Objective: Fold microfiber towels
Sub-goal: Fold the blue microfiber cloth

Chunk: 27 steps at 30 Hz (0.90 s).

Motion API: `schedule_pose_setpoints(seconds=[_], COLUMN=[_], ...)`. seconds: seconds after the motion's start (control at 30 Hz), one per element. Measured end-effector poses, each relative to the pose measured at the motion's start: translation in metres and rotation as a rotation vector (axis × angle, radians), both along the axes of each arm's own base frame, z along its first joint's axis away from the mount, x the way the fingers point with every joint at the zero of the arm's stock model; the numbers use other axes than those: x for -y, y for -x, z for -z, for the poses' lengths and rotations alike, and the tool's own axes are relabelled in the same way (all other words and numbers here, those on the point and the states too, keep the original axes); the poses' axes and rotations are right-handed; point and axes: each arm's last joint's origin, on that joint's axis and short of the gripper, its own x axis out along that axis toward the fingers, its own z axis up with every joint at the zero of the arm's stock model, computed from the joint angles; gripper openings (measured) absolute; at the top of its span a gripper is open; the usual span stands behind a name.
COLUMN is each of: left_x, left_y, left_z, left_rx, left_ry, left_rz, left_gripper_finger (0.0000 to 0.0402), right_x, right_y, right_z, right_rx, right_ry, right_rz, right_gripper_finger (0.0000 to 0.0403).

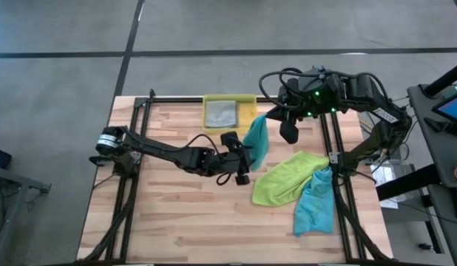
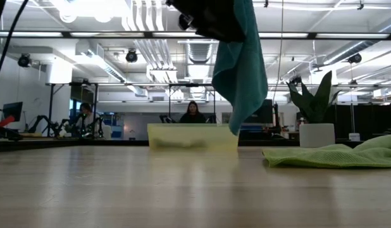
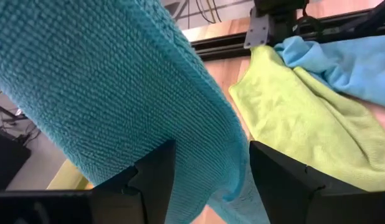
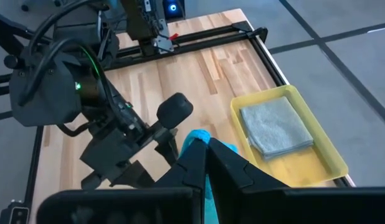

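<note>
One teal towel [image 1: 257, 137] hangs in mid-air; lime towel [image 1: 284, 177] and second teal one [image 1: 315, 201] lie crumpled (grey towel [image 1: 220, 113] folded).

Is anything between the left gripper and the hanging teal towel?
Nothing visible. The left gripper is open, its fingers on either side of the teal towel, which hangs from the shut right gripper.

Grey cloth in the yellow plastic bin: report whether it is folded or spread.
Folded. The grey cloth lies as a compact layered rectangle inside the yellow translucent plastic bin, stacked edges showing.
</note>
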Motion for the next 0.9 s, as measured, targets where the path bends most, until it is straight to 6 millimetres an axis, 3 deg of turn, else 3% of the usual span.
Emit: schedule_pose_setpoints(seconds=[0.43, 0.73, 0.9], left_x=[-0.0017, -0.0021, -0.0016], left_y=[0.0023, 0.0005, -0.0001], left_z=[0.0052, 0.0009, 0.0004], left_rx=[-0.046, -0.01, -0.001], left_ry=[-0.015, -0.009, 0.001], left_rz=[-0.012, -0.016, -0.001], left_gripper_finger=[0.0189, 0.0115, 0.0103], right_x=[0.0, 0.0004, 0.0012], right_y=[-0.0002, -0.0002, -0.0001], right_z=[-0.0002, -0.0003, -0.0003], right_rx=[0.002, 0.003, 0.003], right_ry=[0.003, 0.003, 0.003], right_rz=[-0.002, 0.0, 0.003], right_gripper_finger=[0.0009, 0.0009, 0.0009])
